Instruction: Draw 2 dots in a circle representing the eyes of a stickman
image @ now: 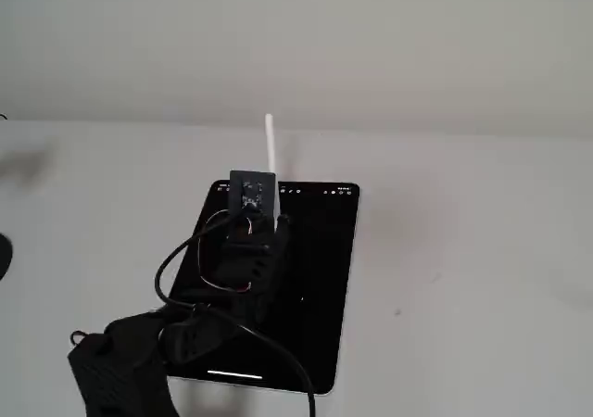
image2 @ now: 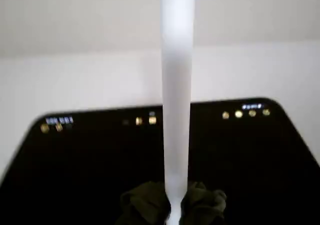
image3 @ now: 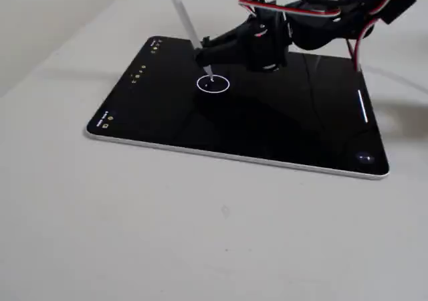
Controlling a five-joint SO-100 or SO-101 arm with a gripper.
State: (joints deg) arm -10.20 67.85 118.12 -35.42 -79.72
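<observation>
Here the gripper (image3: pixel 212 55) grips the white stylus (image3: pixel 184 20), jaws clenched on it; its tip sits inside the circle (image3: pixel 213 84) on the tablet (image3: pixel 167 124), the stylus leaning up-left; one mark shows.

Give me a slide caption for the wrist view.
White stylus held in the gripper over the black tablet.
</observation>
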